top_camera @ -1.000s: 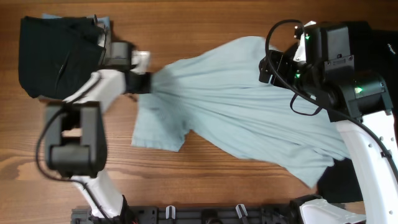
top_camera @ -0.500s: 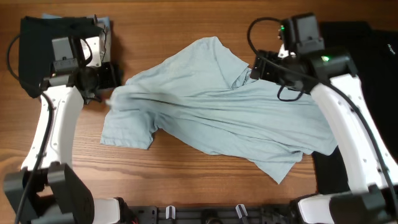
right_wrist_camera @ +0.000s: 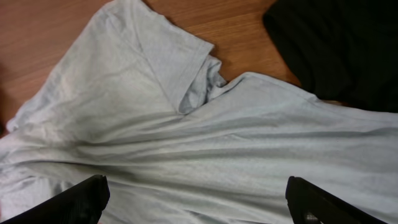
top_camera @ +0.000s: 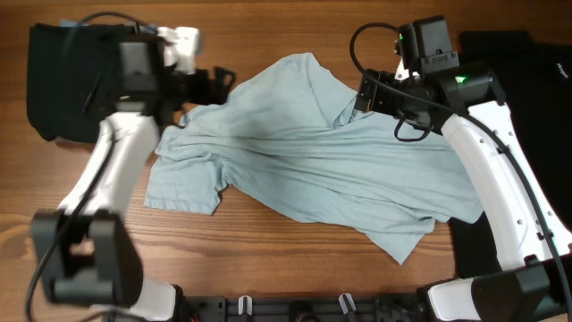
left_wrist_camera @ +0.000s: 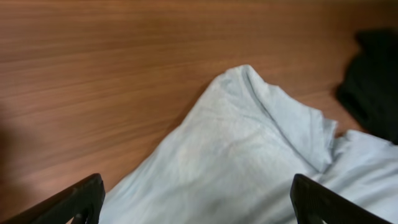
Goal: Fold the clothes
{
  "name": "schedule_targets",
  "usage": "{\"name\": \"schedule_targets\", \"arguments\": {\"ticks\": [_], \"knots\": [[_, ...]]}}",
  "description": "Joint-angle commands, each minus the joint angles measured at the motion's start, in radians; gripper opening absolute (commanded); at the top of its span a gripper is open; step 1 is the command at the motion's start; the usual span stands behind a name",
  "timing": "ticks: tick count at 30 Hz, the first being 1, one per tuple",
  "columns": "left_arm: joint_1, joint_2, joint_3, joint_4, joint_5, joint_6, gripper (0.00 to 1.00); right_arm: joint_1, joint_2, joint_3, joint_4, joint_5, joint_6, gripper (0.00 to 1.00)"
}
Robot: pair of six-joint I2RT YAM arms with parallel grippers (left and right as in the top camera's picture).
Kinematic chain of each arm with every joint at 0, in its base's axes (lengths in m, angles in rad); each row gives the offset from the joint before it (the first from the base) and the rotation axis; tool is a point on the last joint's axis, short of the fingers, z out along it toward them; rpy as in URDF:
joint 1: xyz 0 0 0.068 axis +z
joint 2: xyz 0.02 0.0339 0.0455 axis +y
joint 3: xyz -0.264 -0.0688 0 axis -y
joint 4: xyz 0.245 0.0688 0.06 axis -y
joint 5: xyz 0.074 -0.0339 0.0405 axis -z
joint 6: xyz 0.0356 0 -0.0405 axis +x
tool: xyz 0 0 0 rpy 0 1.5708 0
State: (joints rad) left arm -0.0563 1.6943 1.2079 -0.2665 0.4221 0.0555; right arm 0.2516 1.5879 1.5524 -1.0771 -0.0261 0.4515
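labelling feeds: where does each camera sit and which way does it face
overhead: above the table, facing straight down at the light-blue T-shirt; both arms show.
left wrist: low, facing across the table at the T-shirt; open left gripper shows.
right wrist: higher, facing down on the T-shirt; open right gripper shows.
shared: all show the T-shirt.

The overhead camera looked straight down from well above, taking in the whole table (top_camera: 295, 259). My left wrist camera rode low and close over the light-blue T-shirt (left_wrist_camera: 236, 155), facing roughly 3 o'clock, while my right wrist camera looked down more steeply from a little farther off. Both wrist views, and the overhead, shared the shirt's upper sleeve (right_wrist_camera: 155, 56) toward 12 o'clock.
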Motion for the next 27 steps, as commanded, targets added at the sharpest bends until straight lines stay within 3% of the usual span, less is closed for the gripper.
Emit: {"name": "schedule_targets", "arguments": {"ticks": [1,5,11,19,20,21,23,24,27], "knots": [[-0.104,0.153,-0.005,0.114,-0.168,0.02,0.94,-0.003,-0.028,-0.005,-0.007,-0.062,-0.007,0.96],[-0.144,0.265,-0.005,0.243,-0.207,0.1,0.86,-0.003,-0.028,-0.005,-0.031,-0.069,-0.006,0.96],[-0.151,0.387,-0.005,0.401,-0.211,0.103,0.71,-0.003,-0.028,-0.005,-0.055,-0.069,-0.005,0.96],[-0.153,0.463,-0.005,0.388,-0.175,0.102,0.61,-0.003,-0.028,-0.005,-0.068,-0.08,0.005,0.96],[-0.152,0.468,-0.005,0.385,-0.173,0.102,0.56,-0.003,-0.028,-0.005,-0.068,-0.079,0.004,0.96],[-0.152,0.469,-0.005,0.382,-0.173,0.102,0.45,-0.003,-0.028,-0.005,-0.068,-0.079,0.004,0.96],[-0.149,0.468,-0.005,0.384,-0.18,0.102,0.09,-0.003,-0.028,-0.005,-0.068,-0.079,0.004,0.96],[-0.145,0.467,-0.005,0.387,-0.194,0.098,0.04,-0.003,-0.028,-0.005,-0.068,-0.079,0.004,0.96],[-0.112,0.459,0.0,0.41,-0.386,-0.012,0.04,-0.003,-0.028,-0.005,-0.068,-0.079,0.004,0.96]]}}
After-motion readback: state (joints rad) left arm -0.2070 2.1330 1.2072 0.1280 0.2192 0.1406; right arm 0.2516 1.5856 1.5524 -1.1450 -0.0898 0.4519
